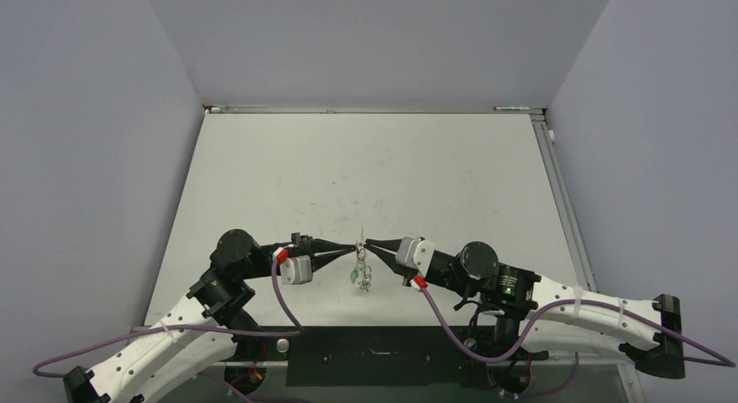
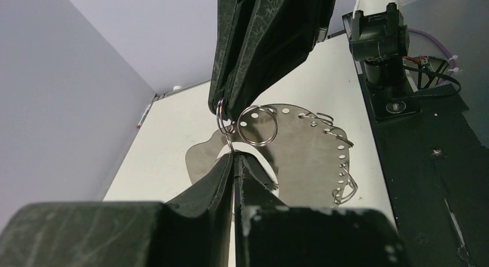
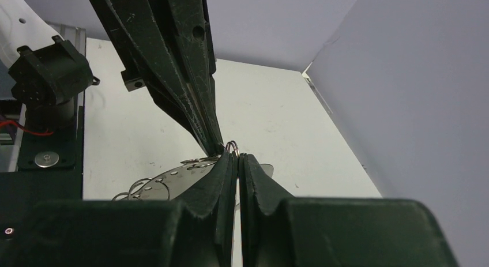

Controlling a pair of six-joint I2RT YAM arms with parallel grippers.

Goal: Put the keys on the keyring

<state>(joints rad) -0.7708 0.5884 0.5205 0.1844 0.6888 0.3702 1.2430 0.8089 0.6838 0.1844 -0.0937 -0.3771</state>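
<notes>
keyring [image 1: 363, 265] | silver, small rings [image 2: 258, 125] strung round its edge, green tag [image 1: 354, 275] | hangs upright above the table [image 1: 348, 159]

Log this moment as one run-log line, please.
stage: keyring held aloft | left fingers: shut on keyring | right fingers: shut on small ring | green tag: dangling below

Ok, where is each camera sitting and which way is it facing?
Top: above and behind the bases, looking down on the table; both arms show, left gripper and right gripper tip to tip.
Left wrist: on the left arm, looking along its own shut fingers at the right gripper.
Right wrist: on the right arm, looking along its own fingers at the left gripper.
Shared: all see the keyring at the meeting tips.
</notes>
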